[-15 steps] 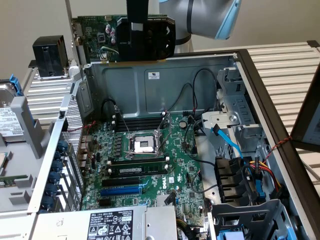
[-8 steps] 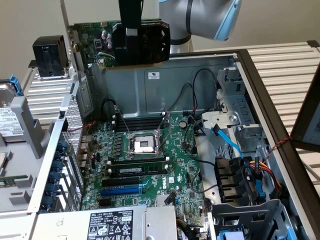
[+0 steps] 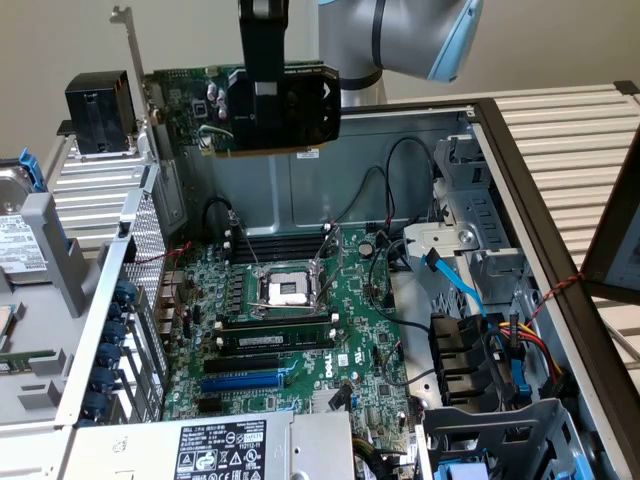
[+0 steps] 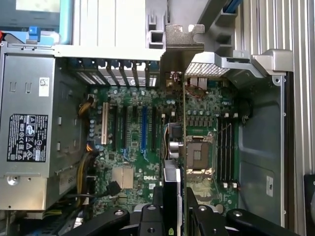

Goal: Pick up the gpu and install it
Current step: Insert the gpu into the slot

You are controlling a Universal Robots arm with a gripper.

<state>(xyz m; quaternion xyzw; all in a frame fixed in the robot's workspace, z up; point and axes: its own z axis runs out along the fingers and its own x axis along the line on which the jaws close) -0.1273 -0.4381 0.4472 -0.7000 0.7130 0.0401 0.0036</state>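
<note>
Nearest in the exterior view, a grey labelled power supply (image 3: 215, 445) is sitting at the front of the open computer case (image 3: 260, 190). A bundle of blue, red and yellow cables (image 3: 505, 345) is lying beside it, toward the exterior view's right. Behind these, the large green motherboard (image 3: 350, 330) is lying flat on the case floor, with its bare processor socket (image 3: 288, 290) showing near the middle.

Farther back and well above the board, the tool (image 3: 265, 95) is gripping the gpu (image 3: 250, 105) from above, its fingers clamping the black cooler shroud. The card is hanging clear of the motherboard and touching no slot, with its silver end bracket (image 3: 130, 55) pointing toward the exterior view's left.

In the wrist view, the tool (image 4: 172, 209) is pinching the gpu (image 4: 171, 177) edge-on, with the motherboard (image 4: 133, 157) spreading out below it. Beyond the case, a pale slatted tabletop (image 3: 570, 130) is carrying the whole setup.
</note>
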